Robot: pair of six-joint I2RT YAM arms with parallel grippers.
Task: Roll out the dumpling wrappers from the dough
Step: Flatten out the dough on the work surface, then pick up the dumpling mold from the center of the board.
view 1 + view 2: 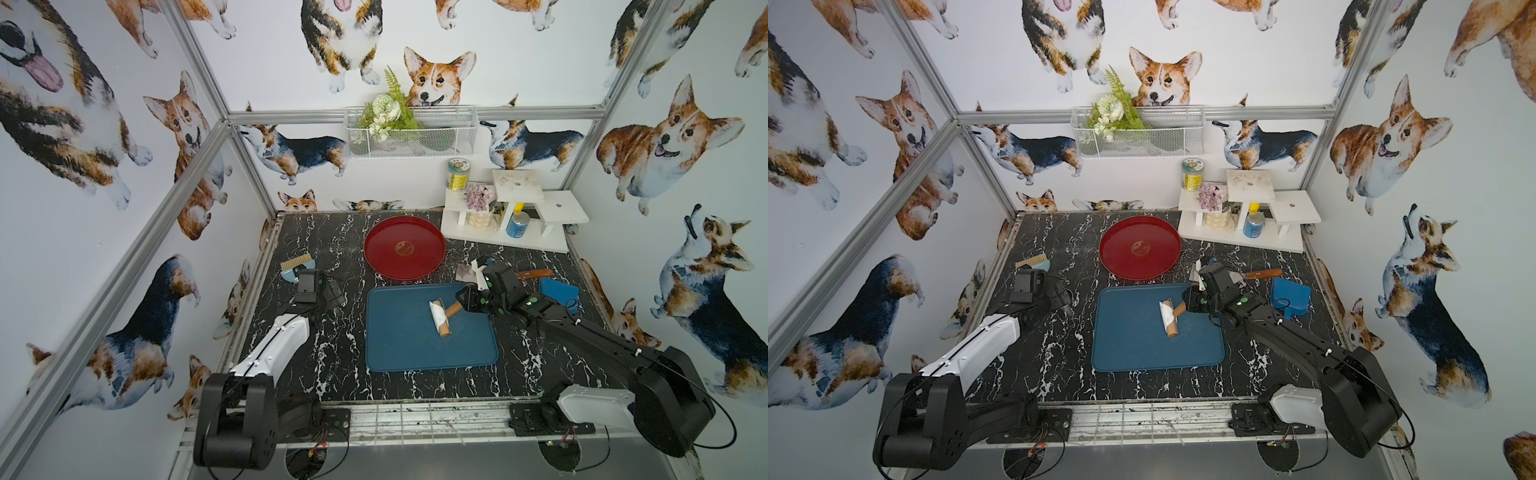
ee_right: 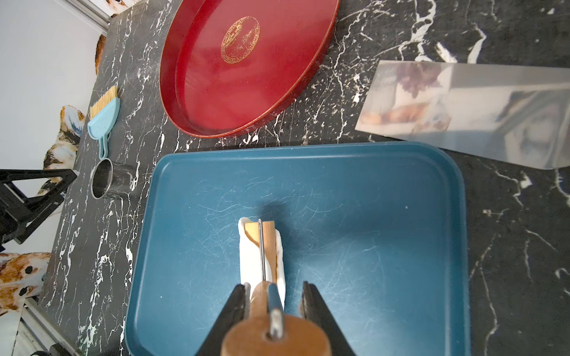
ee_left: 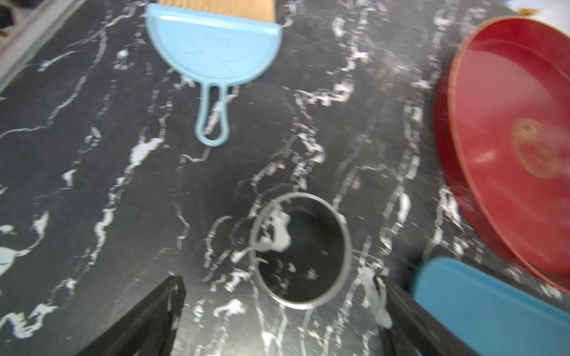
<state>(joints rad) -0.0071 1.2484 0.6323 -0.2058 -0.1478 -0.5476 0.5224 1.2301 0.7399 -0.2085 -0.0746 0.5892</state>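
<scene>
Presently: soft white dough (image 2: 249, 265) wraps wooden roller (image 2: 270, 240); right claw (image 2: 274, 296) pinches its handle; left claw (image 3: 279, 282) spread at tray's (image 2: 370, 191) nine o'clock.

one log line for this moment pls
left gripper: open, near ring cutter | right gripper: shut on roller | dough: clinging to roller over blue tray

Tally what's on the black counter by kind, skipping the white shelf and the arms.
Dough tools: 3 (roller, ring cutter, scraper)
Cleaning tools: 2 (brush, dustpan)
Dishes: 2 (blue tray, red plate)
Dough: 1, wrapped on the roller
Total: 8
</scene>
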